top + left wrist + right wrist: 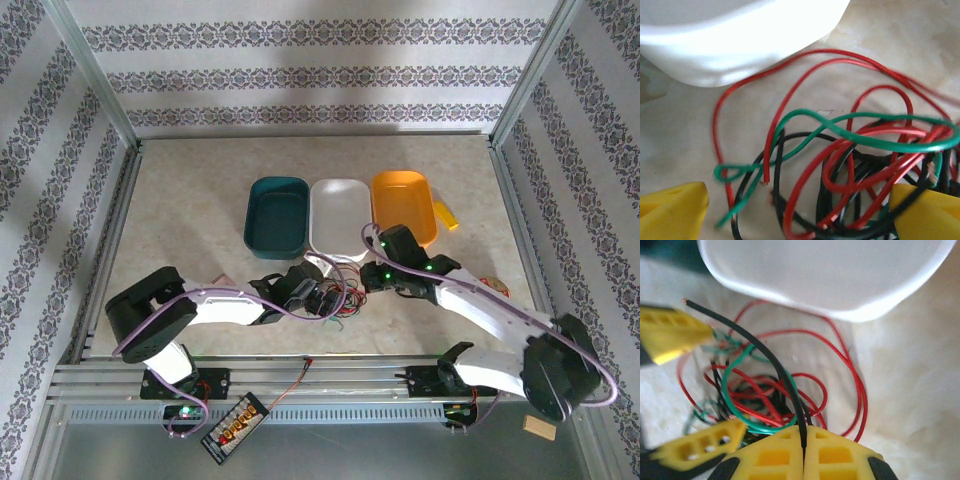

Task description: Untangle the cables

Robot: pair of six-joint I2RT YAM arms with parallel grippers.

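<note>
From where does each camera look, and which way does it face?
Top external: high behind the bases, looking down on the table; left arm, right arm, left claw and right claw at the cables.
Left wrist: low over the cables, facing the white tub; its open claw's fingers at the bottom corners.
Right wrist: low, facing the same tub; its claw shut on a black cable.
Shared: both wrist views show the tub and tangle.

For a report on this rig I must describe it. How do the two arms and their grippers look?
The left arm and the right arm have white links and black joints. A lilac cable runs along each. Small green lights glow near the right wrist. The fingers of the right gripper are yellow plastic with rectangular recesses and black bases.
</note>
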